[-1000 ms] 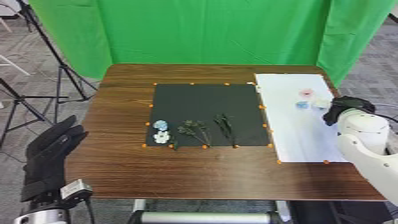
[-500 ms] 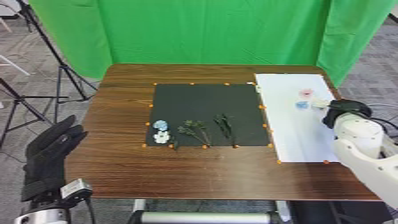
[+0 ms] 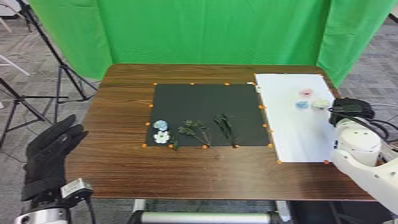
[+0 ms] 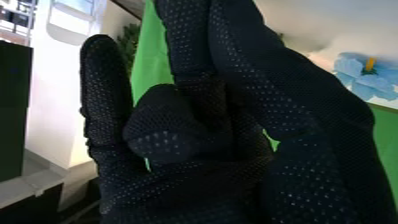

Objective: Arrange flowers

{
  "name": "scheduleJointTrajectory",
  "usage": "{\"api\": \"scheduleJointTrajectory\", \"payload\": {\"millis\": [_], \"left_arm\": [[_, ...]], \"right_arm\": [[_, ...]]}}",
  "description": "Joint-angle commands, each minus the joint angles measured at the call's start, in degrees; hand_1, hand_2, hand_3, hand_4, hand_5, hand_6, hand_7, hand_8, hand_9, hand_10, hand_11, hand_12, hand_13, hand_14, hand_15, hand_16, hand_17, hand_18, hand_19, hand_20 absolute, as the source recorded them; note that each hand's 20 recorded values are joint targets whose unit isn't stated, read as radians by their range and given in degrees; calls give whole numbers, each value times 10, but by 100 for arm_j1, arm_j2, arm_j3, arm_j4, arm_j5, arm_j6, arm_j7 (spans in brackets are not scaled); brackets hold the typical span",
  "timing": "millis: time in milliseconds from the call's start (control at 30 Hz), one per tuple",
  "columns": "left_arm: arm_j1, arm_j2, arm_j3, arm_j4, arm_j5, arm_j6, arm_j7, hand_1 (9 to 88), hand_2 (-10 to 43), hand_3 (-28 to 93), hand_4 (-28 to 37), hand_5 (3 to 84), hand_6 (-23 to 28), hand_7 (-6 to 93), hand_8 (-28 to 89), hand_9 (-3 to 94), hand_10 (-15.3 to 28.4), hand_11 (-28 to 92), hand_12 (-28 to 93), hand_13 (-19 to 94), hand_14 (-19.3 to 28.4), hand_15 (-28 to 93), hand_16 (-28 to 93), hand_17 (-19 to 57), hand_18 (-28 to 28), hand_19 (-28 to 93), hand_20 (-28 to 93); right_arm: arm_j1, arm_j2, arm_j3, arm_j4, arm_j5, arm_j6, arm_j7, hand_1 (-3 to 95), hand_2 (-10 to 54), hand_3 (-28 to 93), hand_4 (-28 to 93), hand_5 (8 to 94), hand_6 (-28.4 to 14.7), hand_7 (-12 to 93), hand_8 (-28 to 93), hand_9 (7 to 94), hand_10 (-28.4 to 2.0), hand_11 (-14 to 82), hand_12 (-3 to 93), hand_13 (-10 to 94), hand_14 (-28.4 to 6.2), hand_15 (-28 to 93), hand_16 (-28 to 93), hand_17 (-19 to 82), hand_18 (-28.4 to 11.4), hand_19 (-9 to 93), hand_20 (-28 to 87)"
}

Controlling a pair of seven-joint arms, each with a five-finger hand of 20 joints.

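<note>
Looking partway: two blooms (image 3: 161, 136) and greenery (image 3: 191, 129) on black sheet (image 3: 197, 102), left of centre; three pale blooms (image 3: 306, 93), right, likely placed. Right hand (image 3: 353, 108) empty, fingers curled; left hand (image 3: 46, 152) relaxed.

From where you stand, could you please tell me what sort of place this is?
It looks like a robotics lab or recording studio: a green curtain hangs behind the table, tripod stands are set up at the side, and two gloved robot arms flank the flowers.
</note>
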Motion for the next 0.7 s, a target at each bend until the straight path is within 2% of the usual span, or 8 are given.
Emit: {"api": "scheduleJointTrajectory", "payload": {"millis": [33, 167, 333, 467, 533, 600, 633, 700], "left_arm": [[60, 71, 13, -7, -74, 21, 29, 267, 32, 838, -163, 408, 100, 179, -111, 370, 199, 375, 79, 254, 272, 627, -158, -91, 217, 574, 29], [49, 32, 16, -4, -30, 1, 5, 267, 32, 839, -164, 408, 100, 180, -111, 370, 199, 375, 79, 254, 272, 627, -158, -90, 217, 574, 29], [64, 74, 18, -4, -68, 24, 51, 268, 32, 838, -164, 408, 100, 180, -111, 370, 199, 374, 80, 254, 272, 627, -158, -91, 217, 574, 29], [56, 145, 52, 1, -124, 48, 90, 267, 32, 839, -164, 408, 100, 179, -112, 370, 199, 375, 80, 254, 272, 626, -158, -91, 217, 574, 29], [43, 129, 60, 8, -122, 35, 95, 268, 33, 838, -164, 408, 100, 180, -112, 370, 199, 375, 80, 254, 271, 627, -158, -91, 217, 574, 29], [49, 77, 38, 9, -71, 7, 53, 268, 33, 838, -164, 408, 100, 180, -112, 370, 199, 375, 80, 254, 272, 627, -158, -91, 217, 575, 29], [57, 63, 10, 6, -39, -21, 9, 268, 33, 838, -165, 408, 100, 180, -112, 370, 199, 375, 80, 254, 272, 627, -158, -91, 217, 574, 29], [63, 41, -3, 10, -29, -34, -5, 267, 33, 838, -164, 408, 100, 180, -111, 370, 199, 375, 79, 254, 272, 627, -158, -91, 217, 574, 29]], "right_arm": [[128, 146, -72, -32, -168, 344, 91, 568, -93, 759, -283, 743, -1, 343, 18, 887, -51, 179, 369, 825, -35, 804, 200, 368, -159, 894, -99], [193, 152, -112, -43, -264, 502, 47, 571, -94, 761, -283, 751, -3, 336, 19, 893, -50, 176, 373, 831, -33, 803, 204, 372, -159, 898, -102], [243, 142, -98, -187, -392, 639, -57, 573, -95, 764, -283, 757, -4, 329, 23, 895, -51, 174, 377, 834, -31, 801, 208, 374, -157, 900, -108], [306, 74, -83, -243, -394, 361, -2, 573, -95, 767, -283, 763, -6, 323, 25, 895, -52, 173, 379, 835, -31, 800, 212, 375, -156, 902, -111], [162, -1, 189, -323, -241, 29, 34, 561, -95, 774, -283, 758, -8, 322, 30, 881, -56, 171, 379, 822, -39, 795, 214, 361, -159, 895, -116], [-61, -133, 603, -401, -203, -544, -49, 512, -95, 779, -281, 705, -28, 307, 24, 819, -83, 177, 346, 784, -57, 785, 207, 328, -169, 879, -118], [-197, -209, 831, -440, -181, -841, -92, 473, -95, 801, -280, 667, -38, 278, 12, 755, -115, 225, 284, 751, -70, 784, 195, 302, -180, 868, -110], [-293, -329, 1072, -470, -52, -1331, -42, 421, -95, 824, -261, 601, -57, 228, -90, 647, -172, 265, 202, 689, -100, 796, 174, 265, -198, 855, -90]]}}
